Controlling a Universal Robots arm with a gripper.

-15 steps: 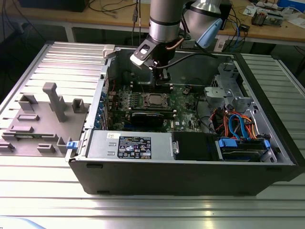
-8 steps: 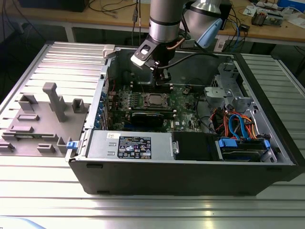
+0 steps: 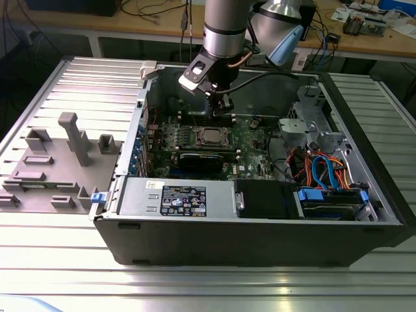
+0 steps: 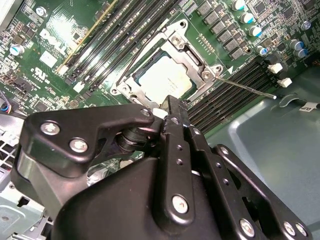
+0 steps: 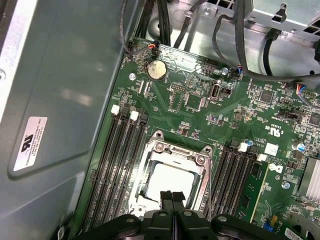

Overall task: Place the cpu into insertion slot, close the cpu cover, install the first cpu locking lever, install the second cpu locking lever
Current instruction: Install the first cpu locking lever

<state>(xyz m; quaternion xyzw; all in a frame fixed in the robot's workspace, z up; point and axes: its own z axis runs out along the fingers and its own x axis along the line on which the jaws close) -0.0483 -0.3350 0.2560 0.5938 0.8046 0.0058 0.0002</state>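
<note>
An open computer case (image 3: pixel 260 240) is lying on its side on a ribbed metal table (image 3: pixel 52 260), with the green motherboard (image 5: pixel 200 100) facing up. The robot arm is reaching down into the case from above. Its gripper (image 3: pixel 224 104) is hanging just above the insertion slot (image 4: pixel 177 32), near the middle of the board.

The cpu (image 5: pixel 172 177) is sitting flat inside the slot, with its silver-grey metal top facing straight up. Being square, it is showing no long axis. Its edges are running parallel to the long black memory slots (image 5: pixel 117 165) that are flanking the socket on two sides.

The cpu cover (image 4: pixel 195 52) is lying down flat over the chip, and the chip's top is showing through its square window. The frame is reading slightly longer in the direction of the memory slots.

A thin metal locking lever (image 4: pixel 245 86) is jutting out from one corner of the socket. It is pointing away from the socket, out across the neighbouring memory slots toward the grey case wall.

In both wrist views the two black fingers are pressing together with only a thin seam between them, and nothing is showing between them. The fingertips are hovering over the edge of the cover, close to the chip. Whether they are touching the frame is not possible to tell.
</note>
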